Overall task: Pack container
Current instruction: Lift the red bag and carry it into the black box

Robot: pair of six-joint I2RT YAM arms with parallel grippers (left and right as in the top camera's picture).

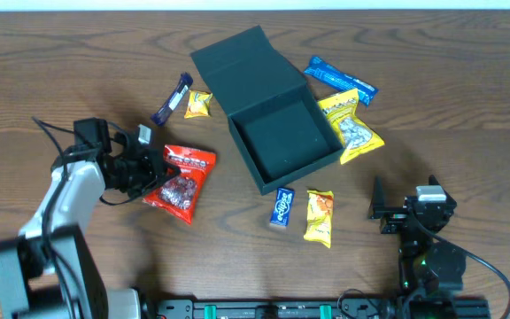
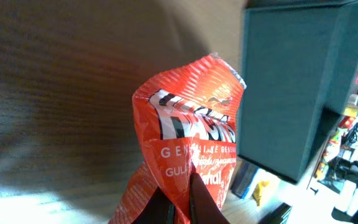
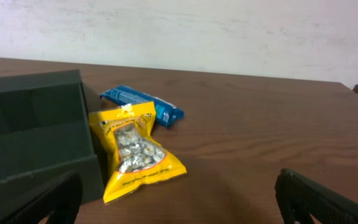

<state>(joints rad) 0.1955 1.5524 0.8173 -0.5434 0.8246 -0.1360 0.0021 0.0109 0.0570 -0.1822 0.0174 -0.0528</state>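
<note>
Pack job judged to be at its very start: the container (image 1: pixel 283 140) is seen mid-table w/ lid flap folded back toward the far left, and its interior is shown bare in the overhead view, so nothing is counted as packed yet. The left gripper (image 1: pixel 160 168) is closed on the red packet (image 1: pixel 182 182), w/ the foil pinched between the fingers (image 2: pixel 199 202) in the left wrist view; whether the packet is off the table (image 1: pixel 467 133) can't be told. This packet is placed just left of the container, apart from it. The right gripper (image 1: pixel 381 209) is parked near the front right edge w/ jaws wide open and nothing between them. Six other items are left lying loose around the box: a dark blue bar (image 1: pixel 172 98) and small yellow packet (image 1: pixel 198 104) on the far left side, a blue packet (image 1: pixel 340 80) and big yellow packet (image 1: pixel 351 127) on the right side (the latter touching or nearly touching the container wall), and a small blue packet (image 1: pixel 282 206) plus orange-yellow packet (image 1: pixel 320 216) in front. So approx. all transfers are judged outstanding, w/ lid closing also not yet done.
</note>
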